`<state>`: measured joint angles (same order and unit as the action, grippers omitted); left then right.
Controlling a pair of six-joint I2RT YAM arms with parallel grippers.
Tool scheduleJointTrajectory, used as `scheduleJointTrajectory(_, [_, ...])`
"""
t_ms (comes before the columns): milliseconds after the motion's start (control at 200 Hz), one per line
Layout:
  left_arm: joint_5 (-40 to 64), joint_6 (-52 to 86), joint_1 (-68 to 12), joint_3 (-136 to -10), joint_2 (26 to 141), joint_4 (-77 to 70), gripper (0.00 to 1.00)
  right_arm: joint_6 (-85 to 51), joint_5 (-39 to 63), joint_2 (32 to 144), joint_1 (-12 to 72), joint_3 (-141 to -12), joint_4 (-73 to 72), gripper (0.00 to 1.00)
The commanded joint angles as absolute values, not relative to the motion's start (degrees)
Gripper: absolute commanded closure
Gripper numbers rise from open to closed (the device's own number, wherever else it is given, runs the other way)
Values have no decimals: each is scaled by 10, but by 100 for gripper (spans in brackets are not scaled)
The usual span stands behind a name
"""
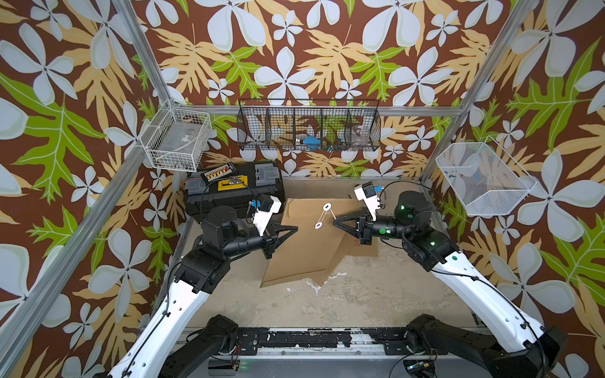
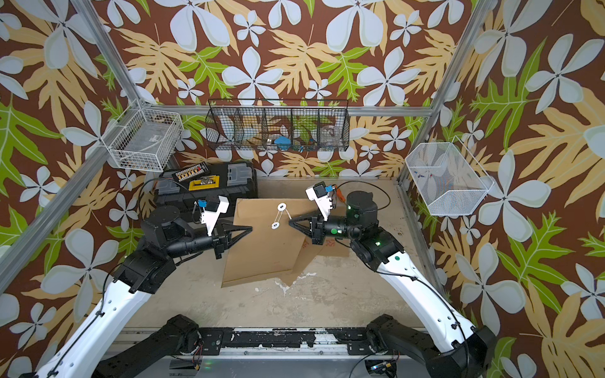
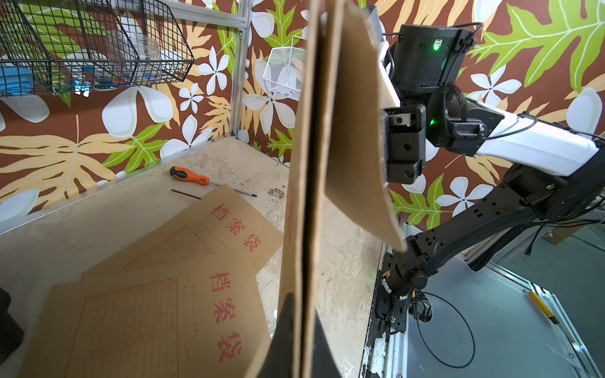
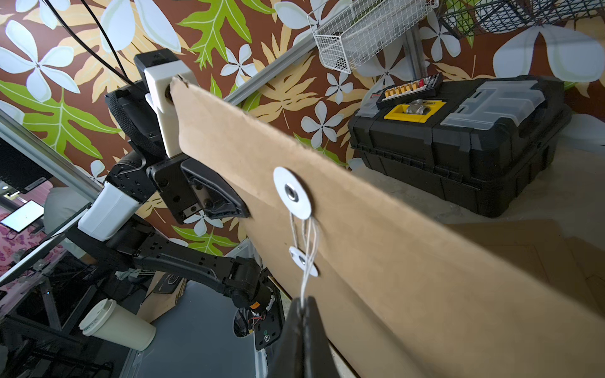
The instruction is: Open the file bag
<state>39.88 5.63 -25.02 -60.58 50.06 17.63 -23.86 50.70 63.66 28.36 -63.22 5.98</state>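
Claws, both top views: left claw (image 1: 295,228) clamped on a side edge of the file bag (image 1: 304,252); right claw (image 1: 334,222) pinched shut on the white string (image 1: 322,216) strung between upper disc (image 1: 326,206) and lower disc (image 1: 318,225). Bag held up, tilted, between the 2 arms above the table (image 1: 376,294); whether its low corner touches, cannot tell. Probable reason: 1 claw steadies the bag, closure facing the other, which can then unwind the tie. Black toolbox (image 1: 209,196) stands behind the left arm.

Left wrist view: jaws closed on the bag, seen edge-on; what I take for the flap (image 3: 353,147) bows away from the body. 2 spare bags (image 3: 147,320) lie flat beneath, overlapping, each printed in red 档案袋. Orange-handled screwdriver (image 3: 190,175) lies beyond them.

Right wrist view: jaws together on the string's end, just below the lower disc; loops join both discs, so the tie looks not yet undone. Toolbox's yellow label unreadable. 1 paper cup (image 4: 118,324) beyond the table edge, no print visible.
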Motion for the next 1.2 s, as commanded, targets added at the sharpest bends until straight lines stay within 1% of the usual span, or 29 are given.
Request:
scheduleJointTrajectory(0, [398,61,-250,-603,497,150,100,-224,496,636,291,-636,61,100])
scheduleJointTrajectory(235, [398,67,-250,-600,497,147,100,-215,485,641,312,-642,71,100])
scheduleJointTrajectory(466, [370,77,-252,-608,504,153,100,-217,460,646,326,-655,64,100])
scheduleJointTrajectory(546, [328,79,-265,-615,506,160,100,-218,440,645,328,-659,64,100])
scheduleJointTrajectory(701, [199,65,-330,-637,516,185,100,-218,421,648,328,-666,62,100])
scheduleJointTrajectory(886, [91,74,-358,-644,520,185,100,-217,415,655,330,-672,57,100])
scheduleJointTrajectory(1076, [27,71,-375,-645,517,185,100,-219,423,669,331,-678,51,100])
scheduleJointTrajectory(1196, [12,70,-380,-644,523,186,100,-218,429,688,337,-692,49,100])
